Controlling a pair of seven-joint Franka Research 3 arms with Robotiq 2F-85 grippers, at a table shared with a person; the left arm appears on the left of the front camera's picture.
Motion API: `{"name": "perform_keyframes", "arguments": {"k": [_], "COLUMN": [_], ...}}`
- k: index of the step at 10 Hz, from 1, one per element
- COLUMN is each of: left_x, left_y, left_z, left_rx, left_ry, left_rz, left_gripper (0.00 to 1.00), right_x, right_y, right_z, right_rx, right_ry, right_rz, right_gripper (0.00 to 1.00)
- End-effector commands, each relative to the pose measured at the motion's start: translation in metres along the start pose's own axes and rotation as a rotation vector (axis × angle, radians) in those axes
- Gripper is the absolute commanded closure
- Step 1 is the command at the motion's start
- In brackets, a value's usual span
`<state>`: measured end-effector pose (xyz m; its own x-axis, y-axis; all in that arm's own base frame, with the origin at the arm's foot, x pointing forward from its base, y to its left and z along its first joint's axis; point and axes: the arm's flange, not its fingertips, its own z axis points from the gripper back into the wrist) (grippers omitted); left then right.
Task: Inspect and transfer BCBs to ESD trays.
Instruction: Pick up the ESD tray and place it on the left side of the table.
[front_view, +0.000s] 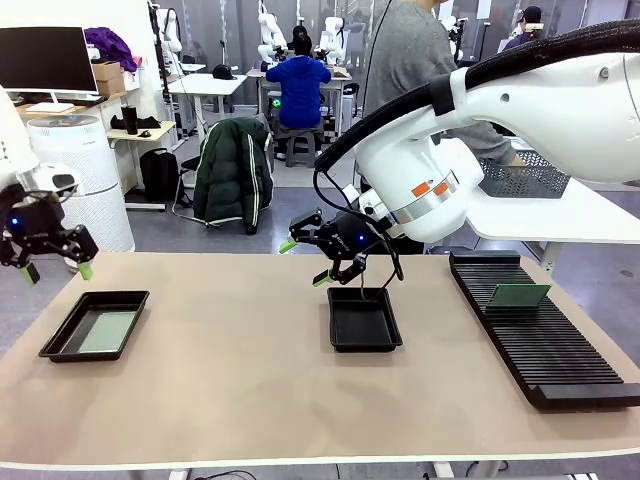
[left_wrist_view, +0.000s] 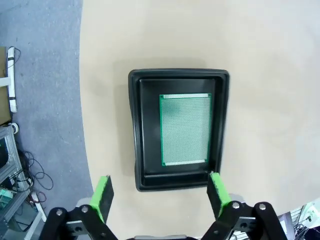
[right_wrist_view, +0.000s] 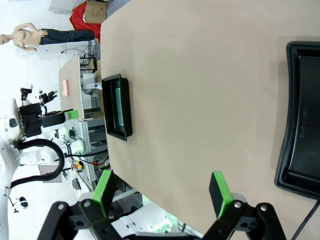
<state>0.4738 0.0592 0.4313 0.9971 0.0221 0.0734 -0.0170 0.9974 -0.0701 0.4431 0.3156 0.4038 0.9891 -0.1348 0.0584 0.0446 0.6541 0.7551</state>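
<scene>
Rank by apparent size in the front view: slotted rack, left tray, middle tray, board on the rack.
1. slotted rack
2. left tray
3. middle tray
4. board on the rack

A tan bench (front_view: 230, 400) spans the lower frame, with a long black slotted rack (front_view: 545, 345) lying at its right. Behind, left of centre, a dark jacket (front_view: 233, 170) drapes a chair. A monitor (front_view: 45, 58) sits upper left above a white cylindrical purifier (front_view: 80, 160).

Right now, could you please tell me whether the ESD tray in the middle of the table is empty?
Empty: the middle ESD tray has a bare black floor in the front view, with nothing lying in it.
</scene>
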Motion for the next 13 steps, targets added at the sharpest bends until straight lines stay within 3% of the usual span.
{"name": "perform_keyframes", "arguments": {"k": [1, 6, 7, 13], "left_x": [-0.002, 0.002, 0.0, 0.0], "left_y": [-0.009, -0.01, -0.013, -0.013], "left_z": [0.02, 0.05, 0.045, 0.045], "left_rx": [0.026, 0.039, 0.025, 0.025], "left_ry": [0.015, 0.031, -0.01, -0.01], "left_rz": [-0.011, -0.001, -0.016, -0.016], "left_gripper": [0.0, 0.0, 0.0, 0.0], "right_x": [-0.001, -0.001, -0.001, -0.001], "right_y": [0.003, 0.003, 0.003, 0.003], "right_z": [0.0, 0.0, 0.0, 0.0], "right_rx": [-0.01, -0.01, -0.01, -0.01], "right_ry": [-0.014, -0.014, -0.014, -0.014], "right_rz": [-0.015, -0.015, -0.015, -0.015], "right_gripper": [0.0, 0.0, 0.0, 0.0]}}
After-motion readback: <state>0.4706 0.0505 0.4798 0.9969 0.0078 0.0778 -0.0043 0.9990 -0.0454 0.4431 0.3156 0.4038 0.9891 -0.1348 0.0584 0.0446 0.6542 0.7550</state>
